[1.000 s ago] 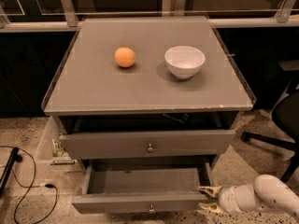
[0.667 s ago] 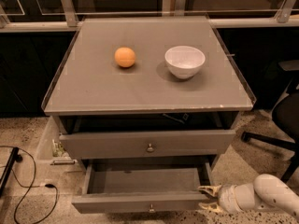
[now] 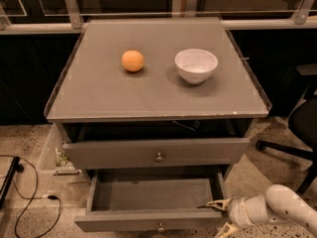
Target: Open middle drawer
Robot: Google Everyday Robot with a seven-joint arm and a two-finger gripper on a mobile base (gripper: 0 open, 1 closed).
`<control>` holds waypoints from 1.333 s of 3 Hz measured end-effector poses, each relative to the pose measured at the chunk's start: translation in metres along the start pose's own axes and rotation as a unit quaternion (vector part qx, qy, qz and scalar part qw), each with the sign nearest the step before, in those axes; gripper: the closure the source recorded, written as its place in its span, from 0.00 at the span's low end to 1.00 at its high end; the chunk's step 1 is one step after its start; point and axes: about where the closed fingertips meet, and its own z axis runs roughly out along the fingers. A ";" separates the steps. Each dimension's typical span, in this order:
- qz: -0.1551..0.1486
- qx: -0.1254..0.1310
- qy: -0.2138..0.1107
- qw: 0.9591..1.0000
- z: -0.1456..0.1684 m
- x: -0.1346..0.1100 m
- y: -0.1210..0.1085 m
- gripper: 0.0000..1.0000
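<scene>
The middle drawer [image 3: 153,195] is pulled well out and shows its plain grey inside. Its small round knob [image 3: 160,227] is at the centre of the front, at the bottom edge of the view. My gripper [image 3: 219,217] is at the drawer's right front corner, on a white arm [image 3: 277,209] that comes in from the lower right. It is open, with one fingertip [image 3: 214,204] over the drawer's front edge and the other lower, outside the front. The taller top drawer [image 3: 158,152] above stands slightly out, with its knob [image 3: 159,156] at centre.
An orange [image 3: 132,60] and a white bowl [image 3: 196,65] sit on the cabinet top [image 3: 99,93]. A black office chair base [image 3: 292,143] stands at the right. Cables [image 3: 25,182] and a pale box [image 3: 49,155] lie on the floor at the left.
</scene>
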 end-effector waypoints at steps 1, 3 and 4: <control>0.000 -0.009 -0.005 1.000 0.002 -0.004 0.012 0.15; -0.008 -0.005 0.068 0.998 -0.071 -0.026 0.116 0.61; 0.003 -0.010 0.103 0.995 -0.106 -0.040 0.195 0.84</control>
